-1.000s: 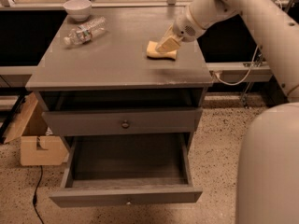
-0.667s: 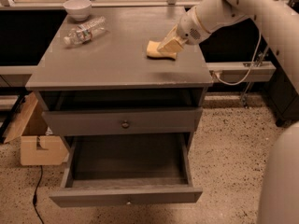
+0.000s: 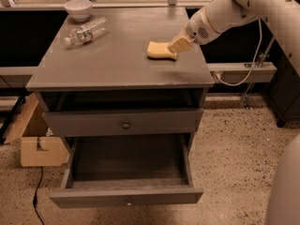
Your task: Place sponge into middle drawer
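Note:
The pale-yellow sponge (image 3: 158,50) lies flat on the grey cabinet top (image 3: 117,60), towards its right side. My gripper (image 3: 178,44) reaches in from the upper right and sits at the sponge's right end, just above it. The middle drawer (image 3: 126,196) is the lower of the two drawers; it is pulled out towards the camera, and its deep grey interior holds nothing. It lies below and in front of the sponge.
The upper drawer (image 3: 125,124) with a dark round knob is partly open. A clear plastic bottle (image 3: 86,32) lies on the top at the back left, beside a white bowl (image 3: 78,8). A cardboard box (image 3: 37,144) stands on the floor at left. My white body (image 3: 286,186) shows at the lower right edge.
My body has drawn back to the right and mostly out of the picture. The gripper has moved right to the sponge's right end, and the sponge has barely moved.

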Tool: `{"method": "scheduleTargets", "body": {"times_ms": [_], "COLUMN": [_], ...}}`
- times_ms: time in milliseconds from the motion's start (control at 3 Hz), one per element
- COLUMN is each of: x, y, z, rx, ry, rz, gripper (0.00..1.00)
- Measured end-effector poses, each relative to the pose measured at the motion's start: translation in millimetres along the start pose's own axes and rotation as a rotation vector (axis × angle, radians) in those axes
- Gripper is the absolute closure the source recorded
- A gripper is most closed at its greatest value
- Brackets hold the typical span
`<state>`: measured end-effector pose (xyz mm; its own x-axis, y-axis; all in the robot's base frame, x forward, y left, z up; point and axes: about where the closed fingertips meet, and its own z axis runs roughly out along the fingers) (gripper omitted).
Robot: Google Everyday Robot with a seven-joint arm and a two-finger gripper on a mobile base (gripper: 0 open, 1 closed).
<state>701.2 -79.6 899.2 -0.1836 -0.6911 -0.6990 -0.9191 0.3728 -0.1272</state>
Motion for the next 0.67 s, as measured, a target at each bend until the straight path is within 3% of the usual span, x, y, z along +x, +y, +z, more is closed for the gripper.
{"method": "scheduleTargets", "body": {"times_ms": [667], "x": [24.8], "y": [-43.8], "z": [5.0], "rx": [0.037], "ry": [0.015], "rz": [0.123], "gripper": [0.15]}}
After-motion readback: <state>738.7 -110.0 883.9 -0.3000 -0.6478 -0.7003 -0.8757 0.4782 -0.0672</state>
